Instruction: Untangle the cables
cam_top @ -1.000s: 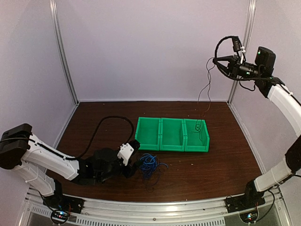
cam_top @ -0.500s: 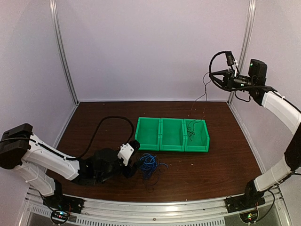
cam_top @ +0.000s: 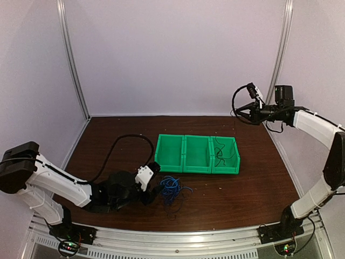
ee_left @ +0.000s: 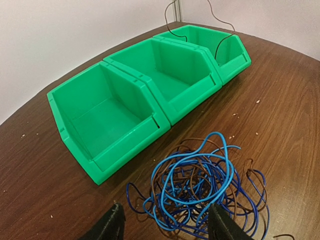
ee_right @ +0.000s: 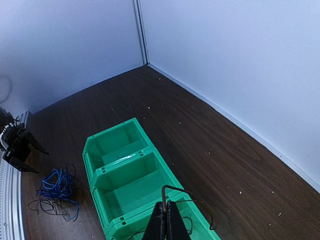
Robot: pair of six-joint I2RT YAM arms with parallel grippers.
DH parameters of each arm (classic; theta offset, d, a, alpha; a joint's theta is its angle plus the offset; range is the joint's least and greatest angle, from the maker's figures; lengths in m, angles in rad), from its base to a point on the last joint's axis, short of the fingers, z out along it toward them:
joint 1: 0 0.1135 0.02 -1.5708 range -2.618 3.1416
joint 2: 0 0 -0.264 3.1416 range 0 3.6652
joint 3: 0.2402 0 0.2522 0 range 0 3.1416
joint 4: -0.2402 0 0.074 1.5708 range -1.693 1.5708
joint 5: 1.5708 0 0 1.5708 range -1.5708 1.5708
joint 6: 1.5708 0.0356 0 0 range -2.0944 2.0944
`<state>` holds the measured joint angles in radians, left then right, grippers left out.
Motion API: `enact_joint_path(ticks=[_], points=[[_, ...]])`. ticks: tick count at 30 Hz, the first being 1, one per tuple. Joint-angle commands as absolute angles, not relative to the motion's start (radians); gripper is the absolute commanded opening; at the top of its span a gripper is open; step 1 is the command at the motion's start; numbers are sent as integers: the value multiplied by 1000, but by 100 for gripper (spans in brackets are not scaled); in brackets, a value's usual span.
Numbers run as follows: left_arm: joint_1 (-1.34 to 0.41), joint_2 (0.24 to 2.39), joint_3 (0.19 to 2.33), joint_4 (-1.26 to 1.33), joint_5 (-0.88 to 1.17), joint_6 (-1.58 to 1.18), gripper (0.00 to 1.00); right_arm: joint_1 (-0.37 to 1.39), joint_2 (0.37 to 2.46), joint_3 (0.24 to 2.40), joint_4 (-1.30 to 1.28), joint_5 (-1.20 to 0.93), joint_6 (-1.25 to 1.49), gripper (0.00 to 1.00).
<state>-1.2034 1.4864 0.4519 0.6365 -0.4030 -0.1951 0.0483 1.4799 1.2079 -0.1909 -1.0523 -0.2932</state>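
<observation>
A fist-sized tangle of blue and brown cables (cam_top: 172,188) lies on the brown table in front of the green bins. In the left wrist view the tangle (ee_left: 200,187) sits just ahead of and between my left gripper's fingers. My left gripper (ee_left: 165,227) is open and empty, low on the table (cam_top: 155,190). My right gripper (ee_right: 164,204) is shut on a thin dark cable (ee_right: 172,187) and is raised above the back right of the table (cam_top: 241,112). That cable hangs down into the right-hand bin (cam_top: 218,151).
Three joined green bins (cam_top: 197,166) stand in a row mid-table; the left and middle ones (ee_left: 107,125) are empty. Enclosure walls and metal posts (cam_top: 73,59) surround the table. A thick black arm cable (cam_top: 116,145) loops left of the bins.
My right arm has come down and moved left with the dark cable, so more of the cable now lies in the right-hand bin. My left arm has barely moved.
</observation>
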Motion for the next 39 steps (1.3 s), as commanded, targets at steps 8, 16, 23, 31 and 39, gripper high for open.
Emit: enact_joint_path(ticks=[8, 16, 23, 31, 39], points=[[-1205, 1522, 468, 686, -388, -193, 58, 119, 1557, 1153, -401, -925, -550, 0], [-1206, 1518, 463, 678, -392, -197, 58, 203, 1601, 1132, -343, -929, -489, 0], [-1206, 1511, 451, 679, -397, -202, 58, 206, 1667, 1120, -329, -871, -471, 0], [-1206, 1524, 443, 698, -399, -206, 58, 231, 1723, 1105, -389, -765, -515, 0], [-1206, 1529, 448, 697, -398, -202, 58, 301, 1768, 1133, -430, -589, -492, 0]])
